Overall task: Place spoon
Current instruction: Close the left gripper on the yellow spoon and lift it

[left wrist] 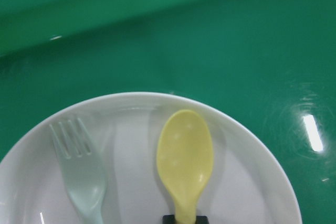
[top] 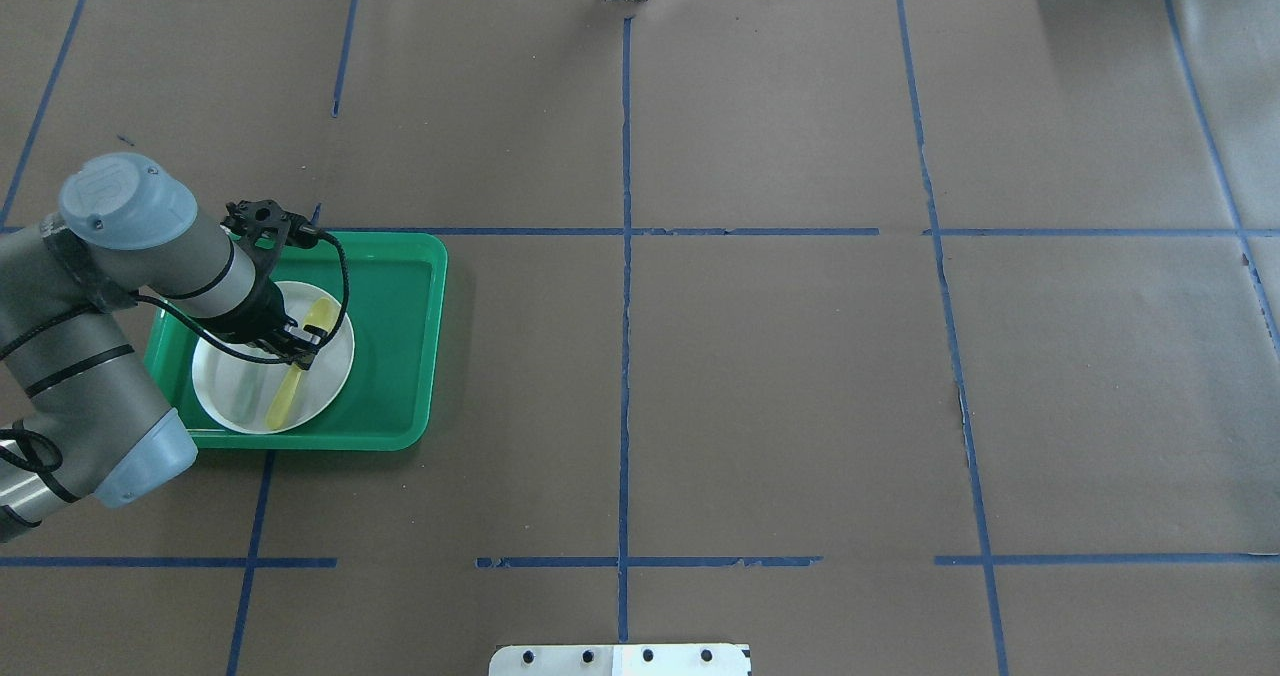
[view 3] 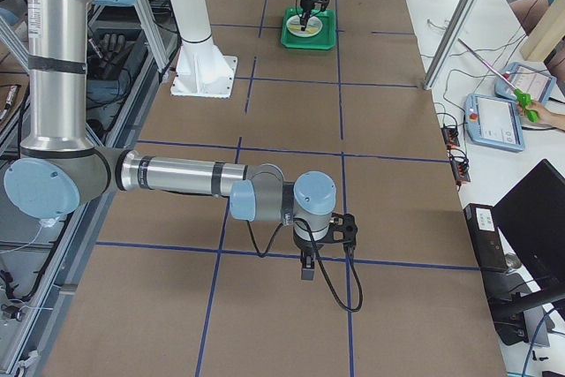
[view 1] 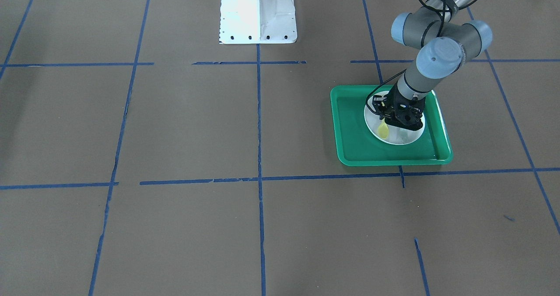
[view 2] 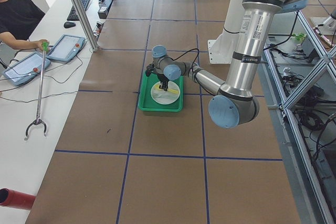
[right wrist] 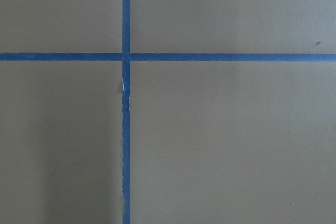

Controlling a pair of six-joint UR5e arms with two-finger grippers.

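Note:
The yellow spoon (top: 290,391) lies along the white plate (top: 225,401) in the green tray (top: 400,336). Its bowl (left wrist: 185,153) points toward the tray's far wall. My left gripper (top: 305,341) stands over the plate, its jaws shut on the spoon's handle just behind the bowl. The dark fingertips (left wrist: 184,219) meet at the handle in the left wrist view. From the front, the spoon bowl (view 1: 383,131) shows just below the left gripper (view 1: 387,117). My right gripper (view 3: 306,267) hangs over bare table far from the tray, and I cannot tell if it is open.
A pale grey-green fork (left wrist: 79,171) lies on the plate beside the spoon, tines toward the tray wall. The tray's raised rim (view 1: 350,125) surrounds the plate. The white robot base (view 1: 258,13) stands at the table's edge. Blue tape lines (right wrist: 126,103) cross the brown table.

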